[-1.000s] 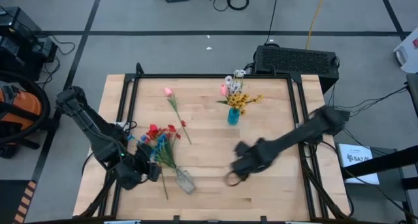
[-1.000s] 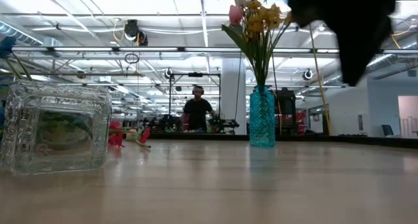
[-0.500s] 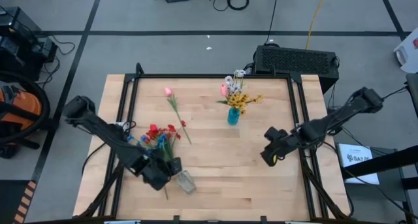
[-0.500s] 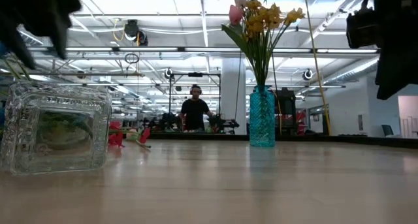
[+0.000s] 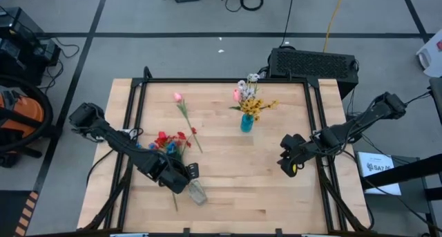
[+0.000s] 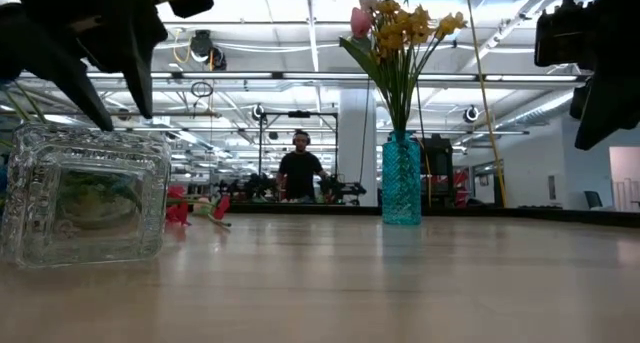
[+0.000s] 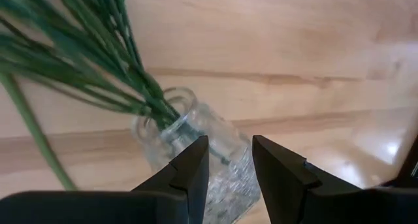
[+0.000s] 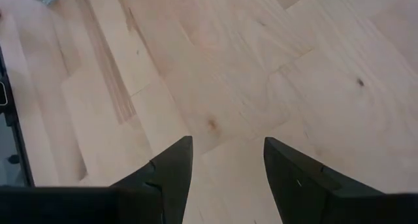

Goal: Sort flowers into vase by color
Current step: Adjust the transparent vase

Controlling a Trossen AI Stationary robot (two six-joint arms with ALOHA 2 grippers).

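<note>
A clear glass vase (image 5: 197, 192) lies on its side near the table's front. Green stems (image 7: 98, 61) run into its mouth, and the red and blue flowers (image 5: 166, 144) on them rest on the wood. My left gripper (image 5: 191, 173) stands open just above this vase (image 6: 85, 198), its fingers slanting down, one over each side of the vase body (image 7: 225, 178). A pink tulip (image 5: 178, 97) lies flat farther back. A blue vase (image 5: 246, 123) stands upright with yellow, pink and white flowers (image 6: 400, 28). My right gripper (image 5: 289, 166) hangs open over bare wood at the right.
A black frame rail (image 5: 135, 126) runs round the tabletop. Bare wood (image 5: 235, 182) lies between the two grippers and in front of the blue vase. A person (image 6: 300, 168) stands in the room far behind the table.
My left gripper has moved toward the table's right edge and down, rolling as it went, and now stands over the lying clear vase. My right gripper has drawn back from the table's front middle toward the right edge. The vases and flowers have stayed put.
</note>
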